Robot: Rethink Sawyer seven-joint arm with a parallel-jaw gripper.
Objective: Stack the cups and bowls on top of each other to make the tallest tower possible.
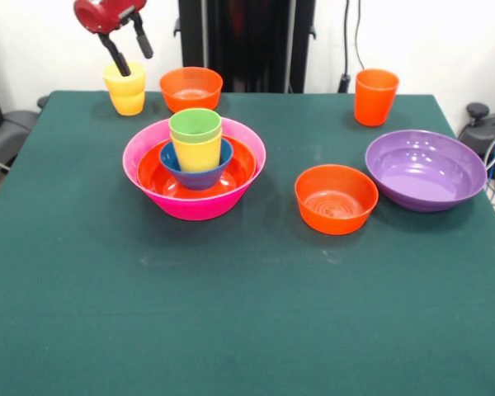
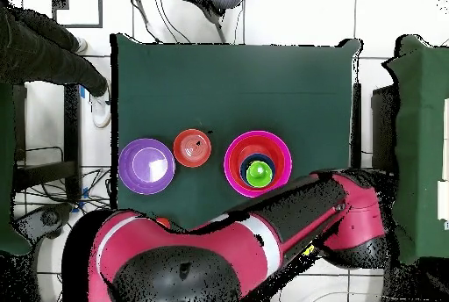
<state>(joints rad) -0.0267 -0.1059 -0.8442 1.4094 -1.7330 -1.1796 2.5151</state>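
Small orange bowl (image 1: 336, 198) seen nearest, empty, ridged inside, just beside wide purple bowl (image 1: 426, 170), glossy, empty. Tower (image 1: 195, 165) placed left of centre on green table (image 1: 231, 313): pink bowl (image 1: 148, 140) holds wide orange bowl (image 1: 153, 172), blue bowl (image 1: 172, 161), yellow cup (image 1: 197, 153), green cup (image 1: 195, 125) nested on top. Gripper (image 1: 130, 51) held above second yellow cup (image 1: 125, 89), fingers (image 1: 115, 51) spread apart, nothing gripped. Another small orange bowl (image 1: 190, 87) and tall orange cup (image 1: 374, 96) seen at rear.

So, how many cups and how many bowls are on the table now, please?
Cups: 4 (loose yellow, nested yellow, green, orange)
Bowls: 6 (pink, wide orange, blue, purple, small orange, small orange)
Total: 10
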